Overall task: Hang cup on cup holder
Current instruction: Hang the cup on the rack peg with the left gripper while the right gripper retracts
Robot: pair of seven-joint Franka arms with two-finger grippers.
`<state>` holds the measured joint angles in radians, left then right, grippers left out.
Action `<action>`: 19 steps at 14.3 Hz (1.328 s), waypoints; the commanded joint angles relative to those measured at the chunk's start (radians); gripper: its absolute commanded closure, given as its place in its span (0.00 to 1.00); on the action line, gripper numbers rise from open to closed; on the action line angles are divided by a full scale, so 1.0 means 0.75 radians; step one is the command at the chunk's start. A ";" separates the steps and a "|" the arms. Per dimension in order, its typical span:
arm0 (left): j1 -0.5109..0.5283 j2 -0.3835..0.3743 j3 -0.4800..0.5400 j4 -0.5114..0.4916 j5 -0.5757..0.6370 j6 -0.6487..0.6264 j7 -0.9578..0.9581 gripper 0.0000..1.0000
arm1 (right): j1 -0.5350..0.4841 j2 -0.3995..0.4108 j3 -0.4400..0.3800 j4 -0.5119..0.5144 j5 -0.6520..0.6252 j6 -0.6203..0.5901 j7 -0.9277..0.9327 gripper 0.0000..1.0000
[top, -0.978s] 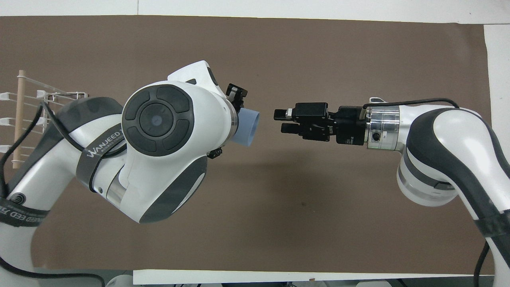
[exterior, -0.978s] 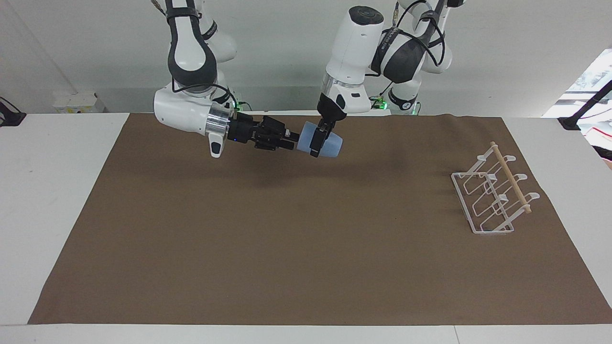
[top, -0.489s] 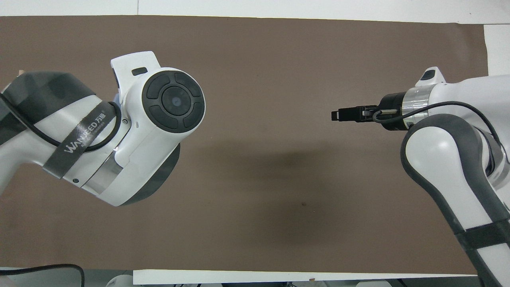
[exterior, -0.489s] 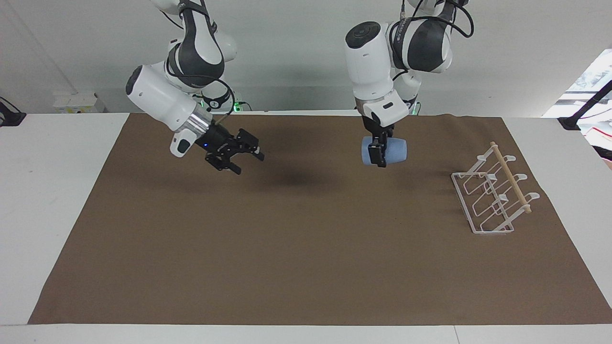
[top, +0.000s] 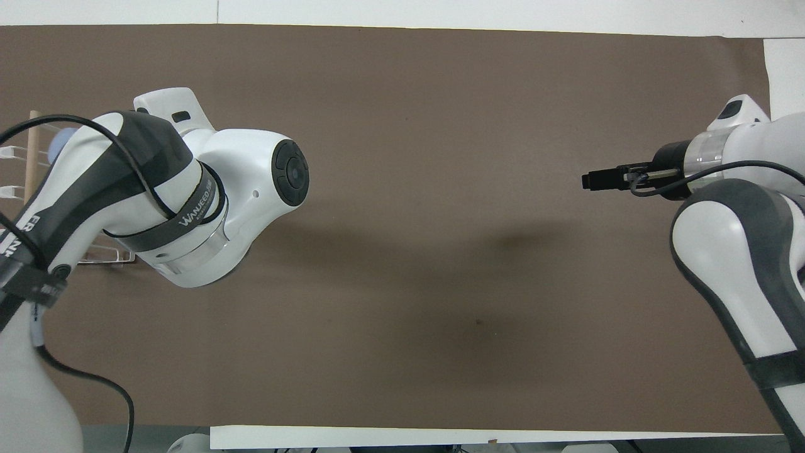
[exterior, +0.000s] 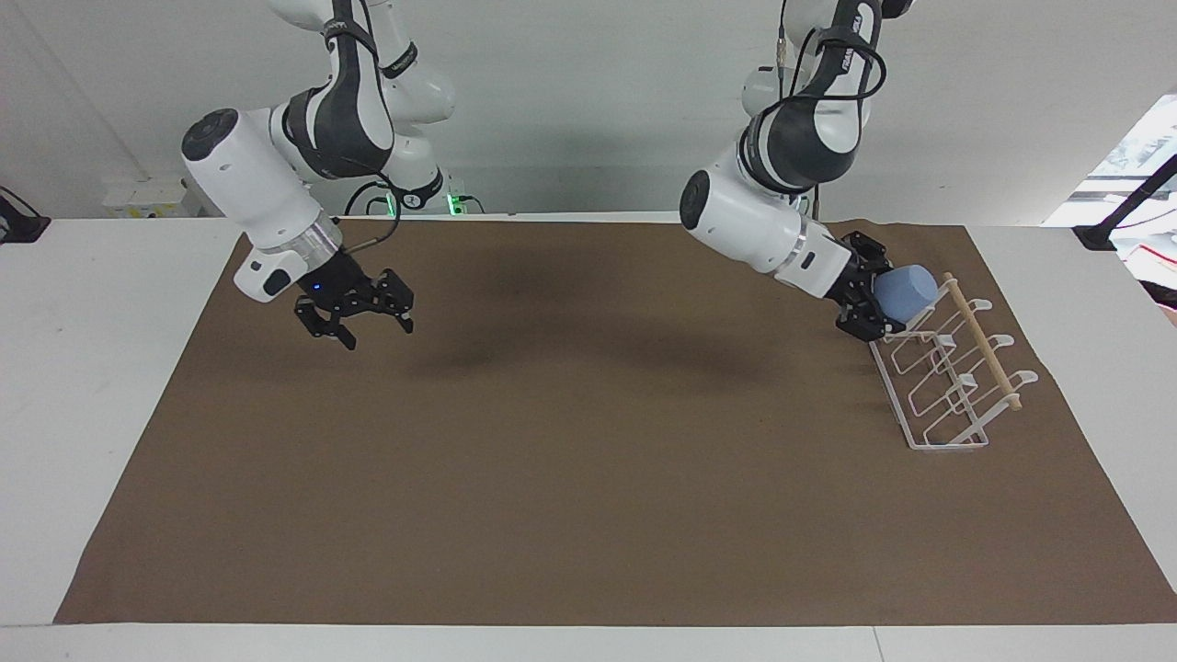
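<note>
- The tabletop [exterior: 55, 386] is white and carries a large brown mat [exterior: 588, 478] that covers most of it.
- The left arm [exterior: 763, 221] bends down from its base and stretches low toward its own end of the tabletop, forearm slanting downward, wrist pointing at the rack.
- The right arm [exterior: 267, 193] folds down from above, its forearm sloping toward the mat at the right arm's end of the tabletop; it is still moving toward that end.
- The cup holder [exterior: 947, 377], a white wire rack with slanted looped prongs and a light wooden rod [exterior: 982, 342] across the top, stands on the mat at the left arm's end. In the overhead view the left arm hides most of it [top: 19, 170].
- The left tool [exterior: 869, 299] is closed around the cup, holding it in the air by the rack, toward the end away from the robots.
- The right tool [exterior: 354, 317] hangs over bare mat, its fingers spread wide with nothing between them.
- The cup [exterior: 906, 291], a small light blue tumbler, lies tilted in the left tool's grip; whether it touches the rack I cannot tell. Overhead, only a sliver of it [top: 55, 141] shows.
</note>
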<state>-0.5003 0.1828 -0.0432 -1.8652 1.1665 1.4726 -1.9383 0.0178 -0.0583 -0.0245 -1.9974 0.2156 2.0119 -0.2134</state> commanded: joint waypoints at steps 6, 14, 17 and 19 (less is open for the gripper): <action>0.166 0.259 -0.006 0.010 0.361 -0.080 -0.283 1.00 | -0.130 0.035 0.010 0.624 -0.318 -0.794 0.104 0.01; 0.231 0.317 -0.008 0.006 0.430 -0.039 -0.318 1.00 | -0.038 -0.029 -0.012 0.536 -0.382 -0.830 0.201 0.01; 0.234 0.347 -0.010 0.006 0.431 -0.029 -0.367 1.00 | -0.034 -0.037 -0.014 0.505 -0.382 -0.830 0.199 0.01; 0.236 0.347 -0.010 0.000 0.427 0.000 -0.381 1.00 | -0.052 -0.035 -0.012 0.503 -0.379 -0.828 0.182 0.01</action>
<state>-0.3352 0.4401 -0.0434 -1.8685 1.4700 1.4515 -2.2048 -0.0184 -0.0597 -0.0307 -1.5896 -0.0574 1.3870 -0.0770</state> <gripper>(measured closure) 0.194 0.004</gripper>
